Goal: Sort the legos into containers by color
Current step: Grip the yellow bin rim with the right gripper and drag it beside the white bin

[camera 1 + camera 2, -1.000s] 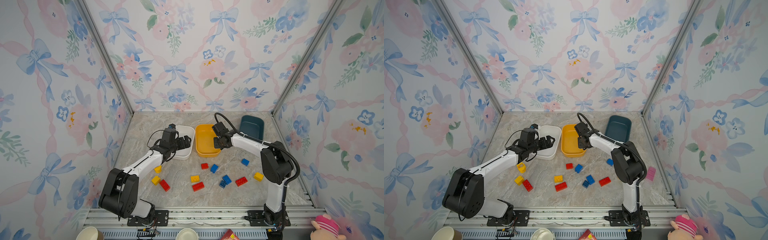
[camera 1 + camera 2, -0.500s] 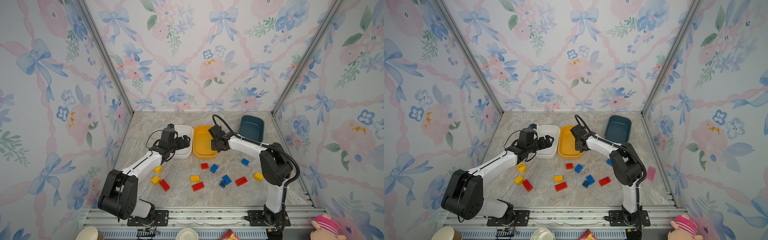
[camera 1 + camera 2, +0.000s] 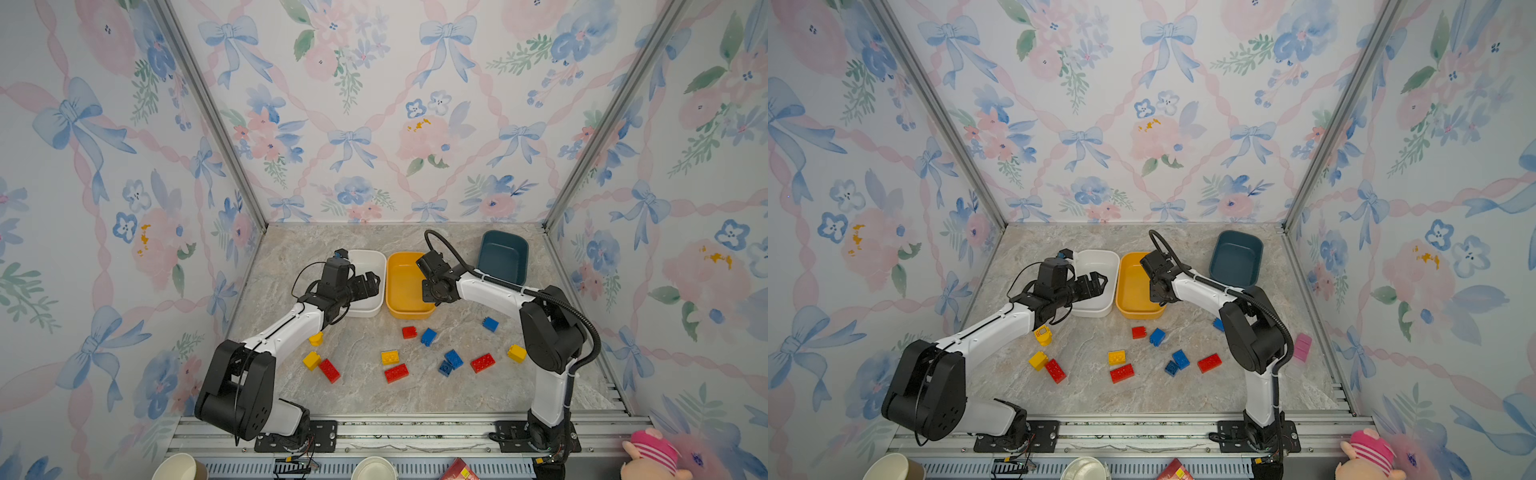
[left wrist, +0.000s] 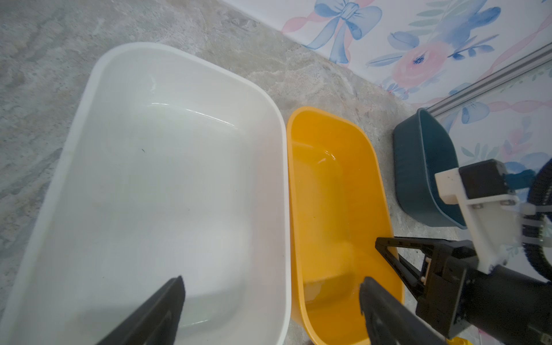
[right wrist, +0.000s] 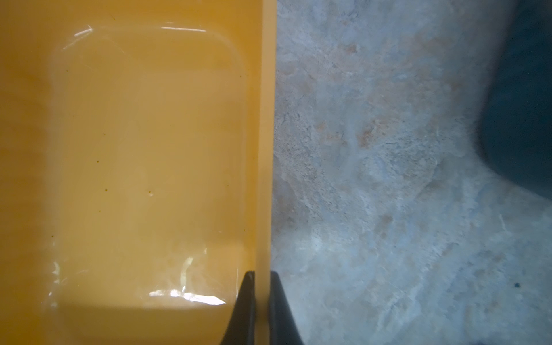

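Three containers stand at the back: a white tub, a yellow-orange tub right beside it, and a teal tub further right. All three look empty. My right gripper is shut on the yellow tub's right rim. My left gripper hangs open above the white tub's near right wall, holding nothing. Red, blue and yellow legos lie loose on the table in front, among them a red one, a blue one and a yellow one.
Two paper cups and a pink plush toy sit beyond the front rail. A pink block lies by the right wall. Patterned walls close in the left, back and right sides.
My right gripper has slid the yellow tub a little to the left, pushing the white tub along with it. The left arm has hardly moved.
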